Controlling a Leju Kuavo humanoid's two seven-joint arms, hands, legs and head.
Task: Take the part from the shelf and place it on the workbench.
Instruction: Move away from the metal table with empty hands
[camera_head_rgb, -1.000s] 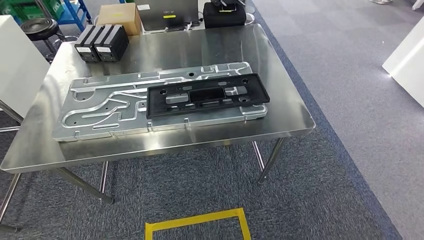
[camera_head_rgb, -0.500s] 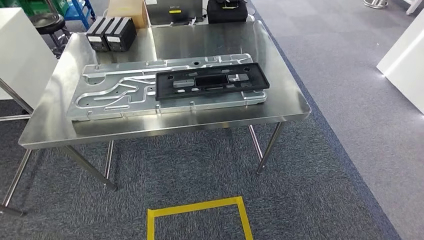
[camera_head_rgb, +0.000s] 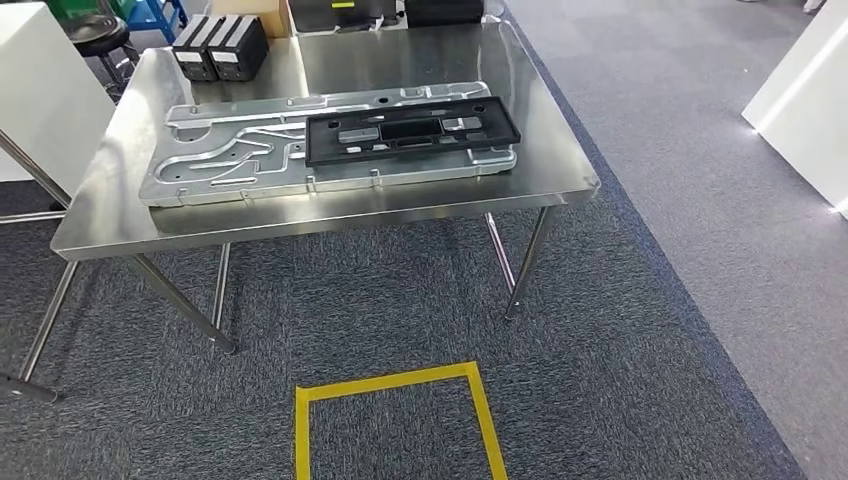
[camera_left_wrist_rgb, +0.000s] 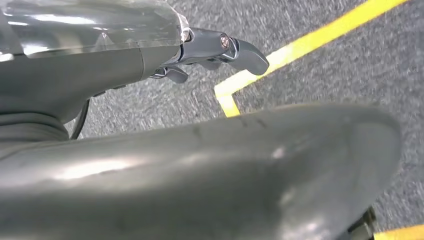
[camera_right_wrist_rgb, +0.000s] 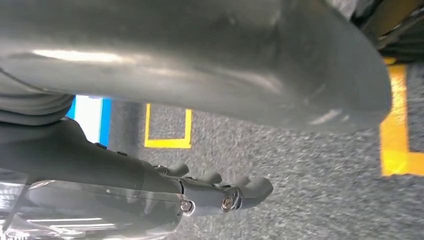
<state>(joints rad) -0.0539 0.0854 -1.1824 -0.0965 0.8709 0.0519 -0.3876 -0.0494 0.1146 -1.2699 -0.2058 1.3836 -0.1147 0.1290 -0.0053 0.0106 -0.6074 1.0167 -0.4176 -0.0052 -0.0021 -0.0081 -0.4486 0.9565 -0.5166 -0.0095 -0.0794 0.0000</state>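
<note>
A flat black plastic frame part (camera_head_rgb: 412, 128) lies on a large silver machined plate (camera_head_rgb: 240, 160), toward the plate's right end. Both rest on the steel workbench (camera_head_rgb: 300, 215) ahead of me. My left hand (camera_left_wrist_rgb: 215, 50) hangs by my side over grey carpet, fingers loosely apart, holding nothing. My right hand (camera_right_wrist_rgb: 220, 192) hangs the same way on the other side, fingers apart and nothing in them. Both hands are well away from the workbench.
Two black boxes (camera_head_rgb: 220, 45) stand at the bench's far left corner. A black stool (camera_head_rgb: 95, 30) and a white cabinet (camera_head_rgb: 40, 95) stand to the left. A white unit (camera_head_rgb: 805, 100) is at the right. A yellow tape square (camera_head_rgb: 395, 425) marks the carpet in front of me.
The whole picture has shifted: the workbench now sits higher and smaller in the head view and more carpet shows, so the camera moved back. The part and plate lie as before.
</note>
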